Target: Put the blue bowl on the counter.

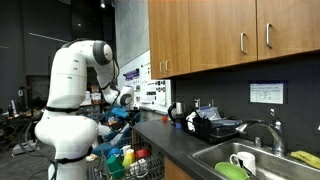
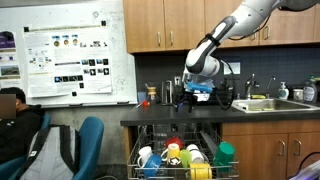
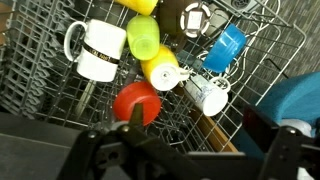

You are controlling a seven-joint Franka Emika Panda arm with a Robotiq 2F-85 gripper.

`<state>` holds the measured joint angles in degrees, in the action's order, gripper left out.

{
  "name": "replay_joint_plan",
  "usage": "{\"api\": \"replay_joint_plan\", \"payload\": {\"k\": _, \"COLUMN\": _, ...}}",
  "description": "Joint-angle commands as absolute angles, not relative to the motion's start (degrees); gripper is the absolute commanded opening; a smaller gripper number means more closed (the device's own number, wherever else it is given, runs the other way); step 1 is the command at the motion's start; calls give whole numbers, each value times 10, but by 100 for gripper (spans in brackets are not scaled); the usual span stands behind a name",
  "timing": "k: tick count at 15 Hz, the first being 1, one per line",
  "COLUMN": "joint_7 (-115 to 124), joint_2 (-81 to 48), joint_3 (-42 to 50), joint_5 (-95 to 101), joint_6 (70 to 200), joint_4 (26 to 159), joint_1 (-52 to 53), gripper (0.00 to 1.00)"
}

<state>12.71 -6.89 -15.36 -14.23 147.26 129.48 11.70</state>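
Note:
The blue bowl (image 1: pixel 126 116) (image 2: pixel 201 89) sits in the rack of the open dishwasher. In the wrist view a blue chair (image 3: pixel 300 100) fills the right edge, just outside the right finger. My gripper (image 3: pixel 180 135) is open, and the dish rack with its cups shows between its fingers.
The pulled-out dishwasher rack (image 3: pixel 60 90) (image 2: pixel 185 160) holds a red cup (image 3: pixel 137 102), a blue bowl (image 3: pixel 225 48), yellow cups and white mugs. The steel sink (image 1: pixel 275 152) holds a green bowl (image 1: pixel 232 171) and a white mug (image 1: pixel 243 160). A person (image 2: pixel 15 120) sits nearby.

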Motion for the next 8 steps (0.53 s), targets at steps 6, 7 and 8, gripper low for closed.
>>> {"api": "replay_joint_plan", "payload": {"k": 6, "joint_7": 155, "joint_2": -160, "joint_3": -168, "joint_5": -173, "joint_6": 1442, "joint_4": 1202, "joint_1": 158, "gripper": 100}}
{"api": "replay_joint_plan", "payload": {"k": 7, "joint_7": 164, "joint_2": -162, "joint_3": -168, "joint_5": -171, "joint_6": 1434, "joint_4": 1199, "joint_1": 162, "gripper": 100}}
{"api": "replay_joint_plan", "payload": {"k": 8, "joint_7": 179, "joint_2": -164, "joint_3": -166, "joint_5": -167, "joint_6": 1428, "joint_4": 1197, "joint_1": 168, "gripper": 100}}
